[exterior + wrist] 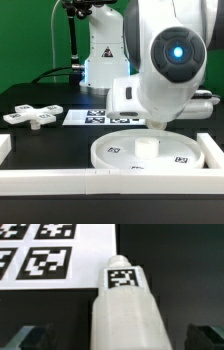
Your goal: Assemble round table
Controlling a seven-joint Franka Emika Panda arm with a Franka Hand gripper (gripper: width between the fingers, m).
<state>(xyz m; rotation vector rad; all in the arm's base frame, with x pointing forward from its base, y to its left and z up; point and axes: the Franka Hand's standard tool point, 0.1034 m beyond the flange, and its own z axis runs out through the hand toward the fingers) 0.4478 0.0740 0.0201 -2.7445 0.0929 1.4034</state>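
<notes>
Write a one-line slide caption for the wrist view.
Open gripper straddles the tagged white leg lying on the black table beside the marker board.

White disc point(128, 162), white cross base point(32, 115), white leg point(122, 314) with black-and-white tag point(122, 277), black table point(30, 95)

Exterior view: camera is set low at the near side of the surface point(30, 95) and faced almost level across it toward the robot base point(103, 55) at the far side. The near rail point(60, 178) is taken in close to the lens; the arm point(170, 60) is seen large, right of centre.

Wrist view: camera is carried above the end effector point(118, 339) and faced steeply down on the surface at very short range; both fingertips point(30, 336) are included.

Shared by both views: the marker board point(100, 117). In the wrist view only part of the marker board point(40, 252) is covered.
</notes>
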